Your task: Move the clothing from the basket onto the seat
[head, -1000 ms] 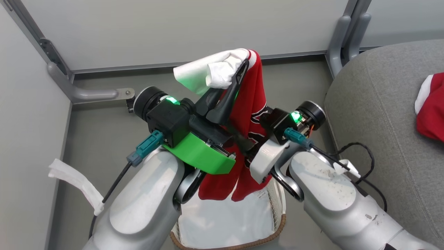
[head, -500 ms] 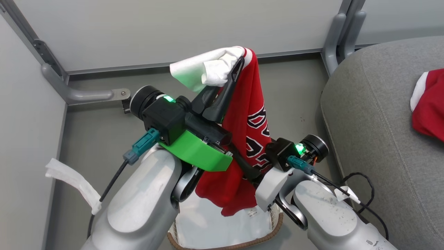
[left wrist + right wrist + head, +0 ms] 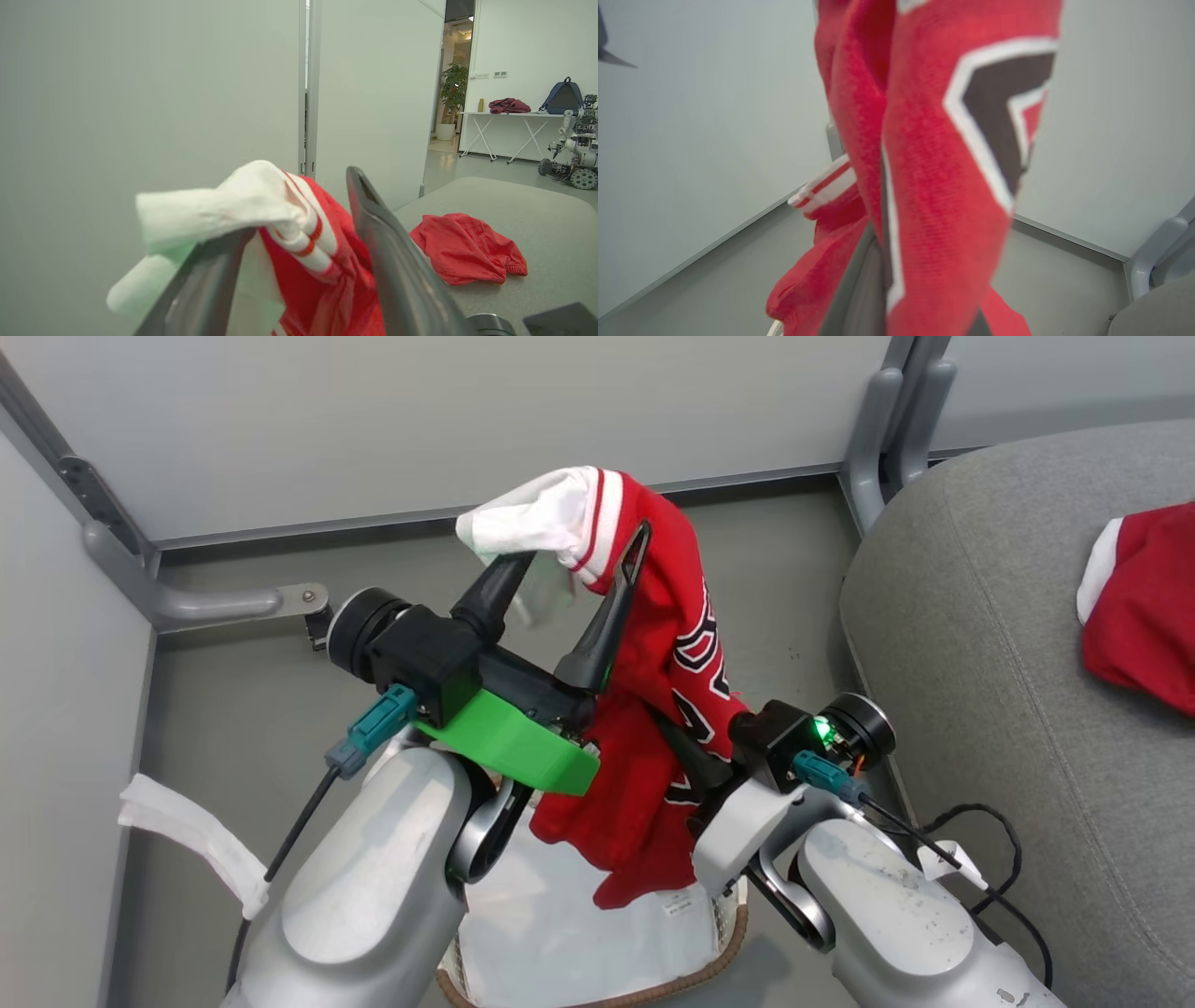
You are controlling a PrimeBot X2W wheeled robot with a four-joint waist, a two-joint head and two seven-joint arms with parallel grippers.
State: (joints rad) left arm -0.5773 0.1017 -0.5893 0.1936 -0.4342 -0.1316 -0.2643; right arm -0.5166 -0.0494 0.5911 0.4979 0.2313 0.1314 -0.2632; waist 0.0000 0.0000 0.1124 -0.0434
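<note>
Fingers (image 3: 611, 616) of our left gripper (image 3: 583, 543) stand wide apart, pointing up and away from us, and they clamp nothing. The red jersey (image 3: 653, 616) is draped over them. Its white-trimmed, striped edge sits bunched on the tip of the finger nearer the left wall, and the red body falls through the gap and down the right side. In the left wrist view white cloth caps one finger, and red fabric hangs between the two with neither pressing on it.

Our right gripper (image 3: 677, 747) sits lower and to the right, its fingers buried in the lower half of the jersey beside the black-and-white lettering. In the right wrist view the fabric fills the middle. We see one grey finger against a fold, and the fingers appear closed on it, though the tips are hidden.

The hem of the jersey hangs over the basket (image 3: 719, 957), whose brown rim and white liner (image 3: 560, 943) show low between our two forearms. We cannot tell whether the hem touches the liner.

Further out, bare grey floor (image 3: 243, 709) runs from the basket up to the pale wall panels (image 3: 420, 420) ahead and to the left. A grey metal bracket (image 3: 215, 604) lies along the foot of the left corner, and a grey post (image 3: 882, 429) stands at the right corner. The seat (image 3: 980, 663) rises just to the right of our right forearm, its rounded edge near the wrist, with broad open cushion beyond. Another red garment (image 3: 1134, 607) lies on the seat at the far right, well apart from both grippers.
</note>
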